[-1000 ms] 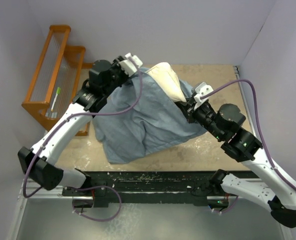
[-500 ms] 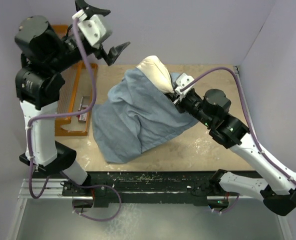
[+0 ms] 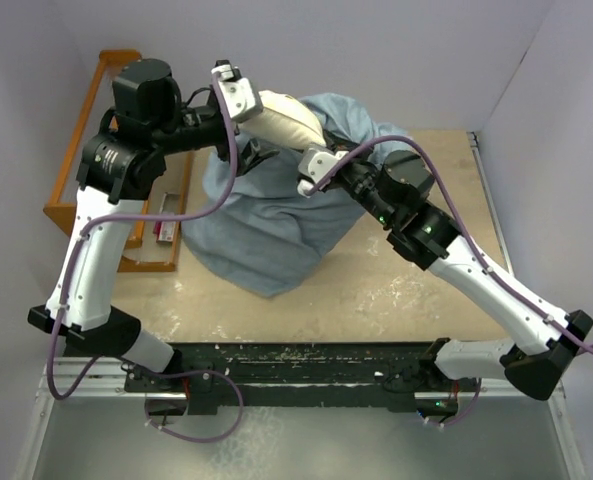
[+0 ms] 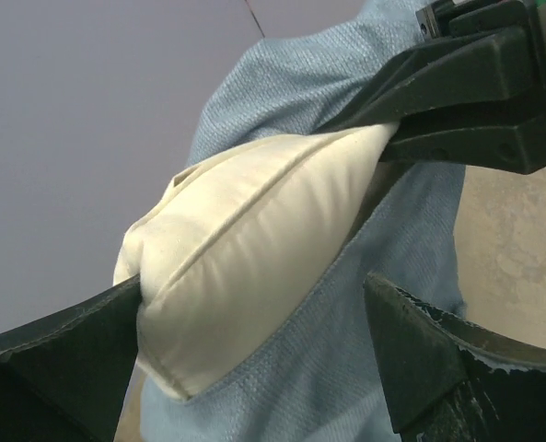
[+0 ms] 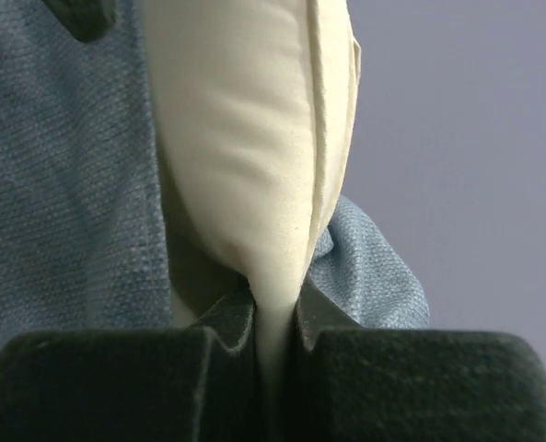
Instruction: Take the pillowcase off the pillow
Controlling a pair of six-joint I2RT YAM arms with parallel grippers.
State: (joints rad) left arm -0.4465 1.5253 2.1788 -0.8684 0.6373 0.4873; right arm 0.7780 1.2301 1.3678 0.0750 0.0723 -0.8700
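Note:
The cream pillow [image 3: 281, 118] is held up above the table, and its end sticks out of the blue-grey pillowcase [image 3: 266, 220], which hangs down around it to the table. My right gripper [image 3: 311, 150] is shut on the pillow's edge. In the right wrist view the gripper [image 5: 277, 368] pinches the cream pillow [image 5: 245, 138], with the pillowcase [image 5: 61, 184] beside it. My left gripper [image 3: 259, 130] is open at the pillow's bare end. In the left wrist view the gripper [image 4: 254, 368] straddles the pillow corner [image 4: 245, 267] and the pillowcase hem [image 4: 346, 368] without closing. The bear print is hidden.
An orange wire rack [image 3: 86, 190] stands at the left edge of the table with small items in it. White walls close in the back and both sides. The beige tabletop [image 3: 396, 290] shows to the right of the cloth.
My right gripper has lifted the pillow up and to the left. My left arm swung from high over the rack to the pillow's bare end, jaws still open.

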